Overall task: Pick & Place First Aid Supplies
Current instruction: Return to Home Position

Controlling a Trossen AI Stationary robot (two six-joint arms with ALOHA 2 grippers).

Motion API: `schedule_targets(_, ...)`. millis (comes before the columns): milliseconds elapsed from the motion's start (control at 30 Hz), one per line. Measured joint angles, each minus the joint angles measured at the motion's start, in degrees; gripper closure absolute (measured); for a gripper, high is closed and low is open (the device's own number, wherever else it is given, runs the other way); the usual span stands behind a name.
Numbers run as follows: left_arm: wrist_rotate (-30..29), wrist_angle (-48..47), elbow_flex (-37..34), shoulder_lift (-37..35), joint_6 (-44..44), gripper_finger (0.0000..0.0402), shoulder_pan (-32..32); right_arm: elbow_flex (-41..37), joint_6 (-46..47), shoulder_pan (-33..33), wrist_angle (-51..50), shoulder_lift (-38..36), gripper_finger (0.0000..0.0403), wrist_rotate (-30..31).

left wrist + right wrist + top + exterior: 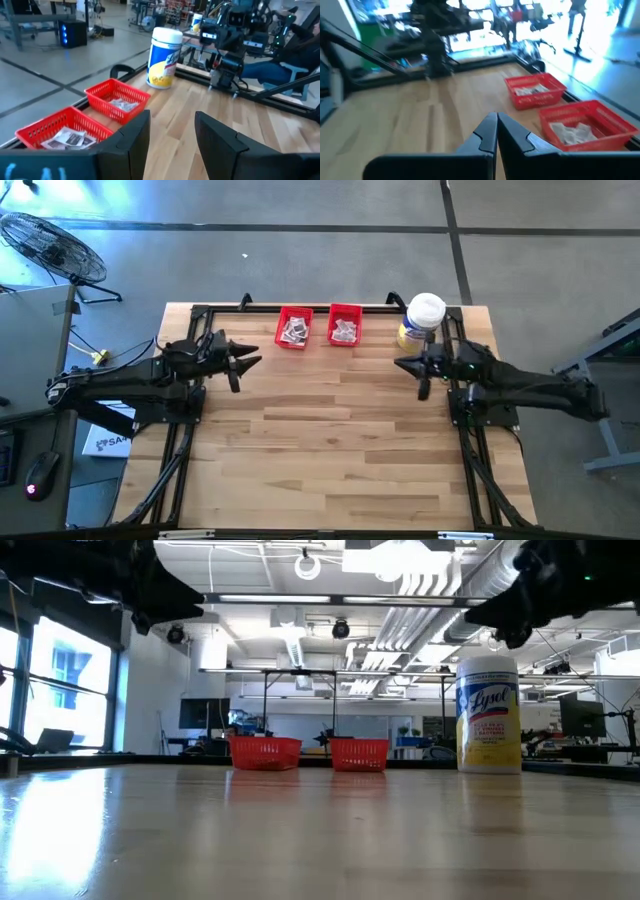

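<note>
Red left bin (pixel 294 310) and right bin (pixel 345 308) at far edge of table (pixel 330 440), packets (pixel 295 331) in both. Left gripper (pixel 172 117) fingers apart, empty. Right gripper (pixel 496 117) near jar (pixel 422 320), fingers together, empty.

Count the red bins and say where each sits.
2. The left red bin sits at the far edge of the table; the right red bin stands beside it, nearer the jar.
</note>
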State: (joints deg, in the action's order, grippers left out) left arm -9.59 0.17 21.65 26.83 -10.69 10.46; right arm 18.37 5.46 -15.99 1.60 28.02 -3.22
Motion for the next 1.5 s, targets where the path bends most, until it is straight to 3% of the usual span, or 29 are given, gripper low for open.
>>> schedule_targets(200,0.0,0.4,0.0,0.0,0.2,0.0248,0.0,-6.1,-0.5,1.9,0.0,-13.3,0.0401,-0.2)
schedule_targets(600,0.1,0.6,0.0,-1.7,-0.1,0.0248,0.0,-11.5,-6.2,7.4,0.2,-27.8,0.0399,-0.2)
schedule_targets(767,0.1,0.0,-0.1,-2.8,0.7,0.0248,0.0,-13.6,-6.0,9.5,-0.1,-27.2,0.0402,-0.2)
schedule_targets(967,0.0,10.9,-5.5,-2.7,1.5,0.0248,0.0,-16.5,2.2,9.7,-0.4,-27.2,0.0394,-0.1)
schedule_targets(1200,-1.9,13.3,-9.4,-3.7,2.0,0.0254,-0.4,-17.7,0.7,9.7,0.2,-26.1,0.0391,0.0)
schedule_targets(1500,-5.7,13.3,-15.8,-9.9,5.6,0.0354,-9.0,-17.6,0.5,9.7,0.2,-26.1,0.0391,0.0)
